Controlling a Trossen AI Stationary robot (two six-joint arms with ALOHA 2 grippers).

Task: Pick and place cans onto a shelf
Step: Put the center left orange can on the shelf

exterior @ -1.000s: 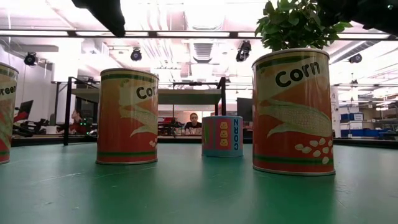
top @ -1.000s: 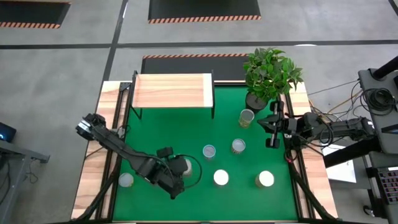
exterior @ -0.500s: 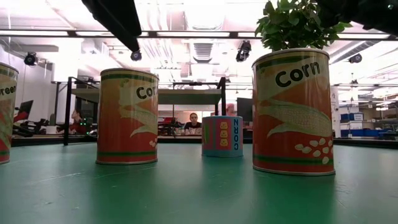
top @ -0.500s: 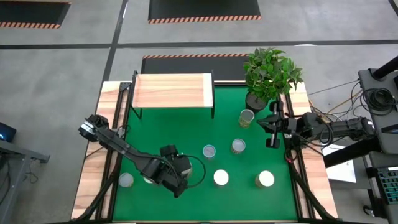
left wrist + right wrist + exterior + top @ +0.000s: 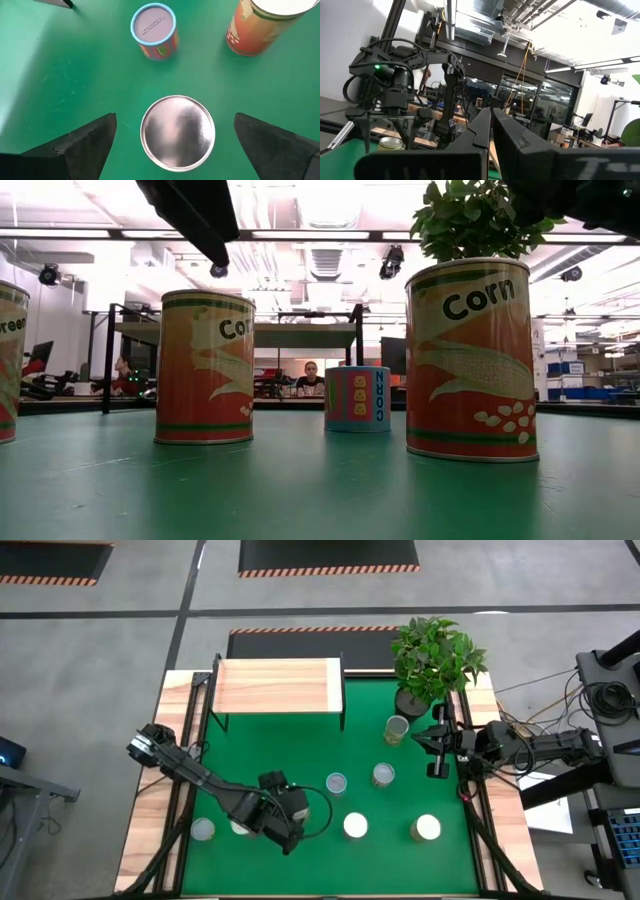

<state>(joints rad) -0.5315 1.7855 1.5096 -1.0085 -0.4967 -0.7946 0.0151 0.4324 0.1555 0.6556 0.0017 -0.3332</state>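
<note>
The jaws of the left gripper stand spread wide, one dark finger on each side of a silver-topped can that sits upright on the green surface, with clear gaps between can and fingers, so nothing is held. In the high view this gripper hangs over the surface's 7 o'clock area. The right gripper waits at the 3 o'clock edge, its jaws pressed together and empty, beside the potted plant.

Other cans stand apart on the surface: a blue-rimmed can near the centre, a tan can just to its 3 o'clock, a white-topped can at 6 o'clock, another can at 5 o'clock, one can below the plant, and one can at the 8 o'clock edge. The shelf stands at 11 o'clock, its plank top bare.
</note>
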